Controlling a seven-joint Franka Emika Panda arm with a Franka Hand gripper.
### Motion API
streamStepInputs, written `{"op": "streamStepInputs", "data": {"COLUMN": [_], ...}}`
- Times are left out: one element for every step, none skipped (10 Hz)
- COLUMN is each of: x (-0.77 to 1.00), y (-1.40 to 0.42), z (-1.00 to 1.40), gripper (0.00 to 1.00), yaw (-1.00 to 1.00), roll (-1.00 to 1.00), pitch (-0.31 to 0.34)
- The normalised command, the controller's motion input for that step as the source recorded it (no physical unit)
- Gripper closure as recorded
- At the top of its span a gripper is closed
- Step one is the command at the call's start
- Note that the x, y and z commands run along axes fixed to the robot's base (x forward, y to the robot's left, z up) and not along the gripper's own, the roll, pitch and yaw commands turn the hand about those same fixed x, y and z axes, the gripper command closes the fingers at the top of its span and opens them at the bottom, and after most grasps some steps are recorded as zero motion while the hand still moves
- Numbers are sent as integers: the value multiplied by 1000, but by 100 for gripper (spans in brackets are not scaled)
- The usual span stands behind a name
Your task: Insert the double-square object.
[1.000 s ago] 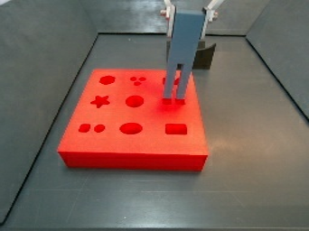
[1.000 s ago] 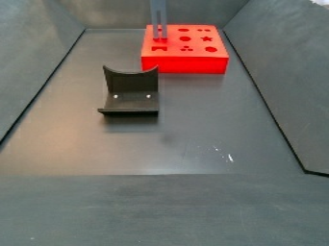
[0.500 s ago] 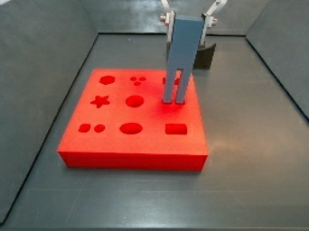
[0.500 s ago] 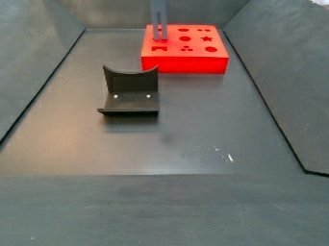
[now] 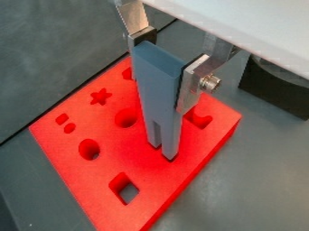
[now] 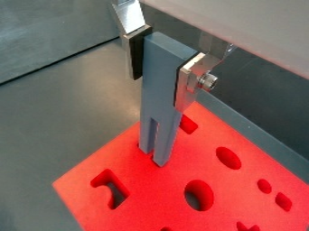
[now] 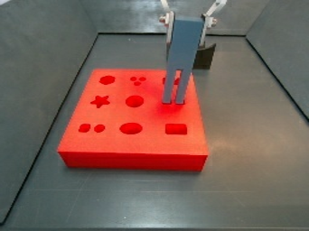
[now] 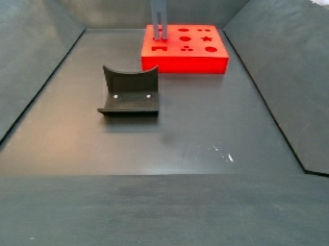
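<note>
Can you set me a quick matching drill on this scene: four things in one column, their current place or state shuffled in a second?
Things:
1. tall blue-grey double-square peg
2. flat red board with shaped holes
3. dark grey curved block
4. pincer

States:
A. lies on the floor, a short way from the board
B. clamped upright, legs down at the board's top
C. shut on the peg's slab, above the board
D. flat on the dark floor, under the peg

Pairs: 1-B, 2-D, 3-A, 4-C

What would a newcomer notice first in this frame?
The bright red board with shaped holes, lying on the dark floor. The gripper holds the blue-grey peg upright over it, legs down at the board's surface. Away from the board, a dark curved block sits alone on the floor.
</note>
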Motion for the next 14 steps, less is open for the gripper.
{"op": "streamStepInputs", "data": {"x": [0, 0, 0, 149, 174, 109, 14, -17, -120, -91, -120, -166, -191, -206], "y": [-117, -14, 0, 0, 0, 0, 0, 0, -3, 0, 0, 0, 0, 0], "z": [-126, -191, -360, -417, -380, -326, -214, -251, -440, -343, -406, -566, -626, -620], "gripper": [100, 100, 100, 100, 100, 100, 100, 100, 100, 100, 100, 100, 100, 100], "yaw": [0, 0, 31, 49, 94, 6, 0, 0, 0, 0, 0, 0, 0, 0], "roll": [7, 30, 90, 114, 116, 51, 0, -29, 153, 236, 214, 129, 73, 39], "pitch": [-26, -31, -100, -131, -103, -80, -77, -220, -371, -356, -344, -324, -316, -323]}}
